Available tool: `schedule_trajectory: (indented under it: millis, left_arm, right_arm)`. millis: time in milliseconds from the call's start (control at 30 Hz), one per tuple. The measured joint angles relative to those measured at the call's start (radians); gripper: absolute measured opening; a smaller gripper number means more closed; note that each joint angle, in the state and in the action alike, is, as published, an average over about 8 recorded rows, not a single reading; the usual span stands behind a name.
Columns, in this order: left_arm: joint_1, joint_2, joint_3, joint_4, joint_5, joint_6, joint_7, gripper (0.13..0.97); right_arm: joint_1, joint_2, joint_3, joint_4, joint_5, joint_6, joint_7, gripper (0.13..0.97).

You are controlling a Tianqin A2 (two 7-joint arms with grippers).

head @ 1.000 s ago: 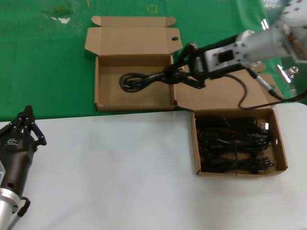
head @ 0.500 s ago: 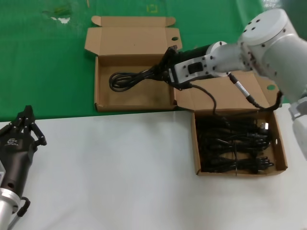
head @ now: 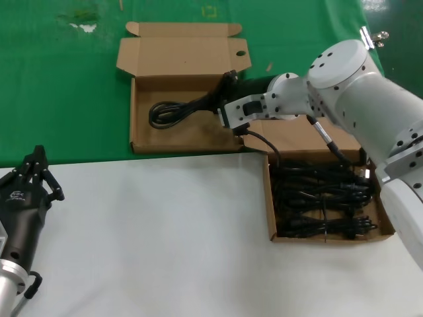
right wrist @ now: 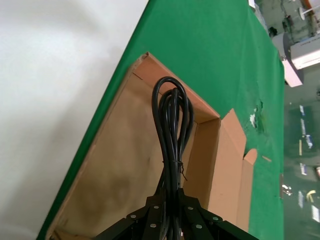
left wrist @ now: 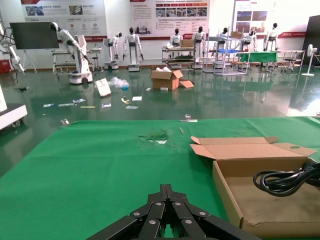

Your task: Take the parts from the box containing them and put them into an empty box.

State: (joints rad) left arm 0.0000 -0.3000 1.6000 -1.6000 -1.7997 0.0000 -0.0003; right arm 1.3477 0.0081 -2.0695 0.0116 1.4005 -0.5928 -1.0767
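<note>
While the left hand (head: pixel 36 173) hovers clenched over the desk, the right hand (head: pixel 223 92) grasps a thin black cable bundle (head: pixel 178 109) above the shallow brown cardboard box (head: pixel 137 135).

We see a white counter (head: pixel 165 231) nearest us, a green cloth (head: pixel 59 92) covering the stretch beyond it with a small white scrap (head: pixel 84 27) near its far edge, and, past that, a hall with display robots (left wrist: pixel 132 47), poster boards (left wrist: pixel 62 10) and floor clutter.
</note>
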Motion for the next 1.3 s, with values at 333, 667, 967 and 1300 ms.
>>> schedule_trajectory:
  millis: [333, 667, 967, 1300]
  left_arm:
    - [0.000, 0.000, 0.000, 0.000, 0.000, 0.000, 0.000, 0.140]
    - [0.000, 0.000, 0.000, 0.000, 0.000, 0.000, 0.000, 0.140]
    - [0.000, 0.000, 0.000, 0.000, 0.000, 0.000, 0.000, 0.140]
    - [0.000, 0.000, 0.000, 0.000, 0.000, 0.000, 0.000, 0.140]
  right_arm:
    - [-0.029, -0.008, -0.059, 0.023, 0.096, 0.045, -0.040, 0.179]
    - [-0.038, -0.008, -0.151, 0.031, 0.190, 0.057, -0.041, 0.208]
    - [-0.031, -0.008, -0.135, 0.014, 0.190, 0.059, -0.053, 0.310]
    - [-0.016, 0.005, -0.065, 0.000, 0.168, 0.029, -0.085, 0.503]
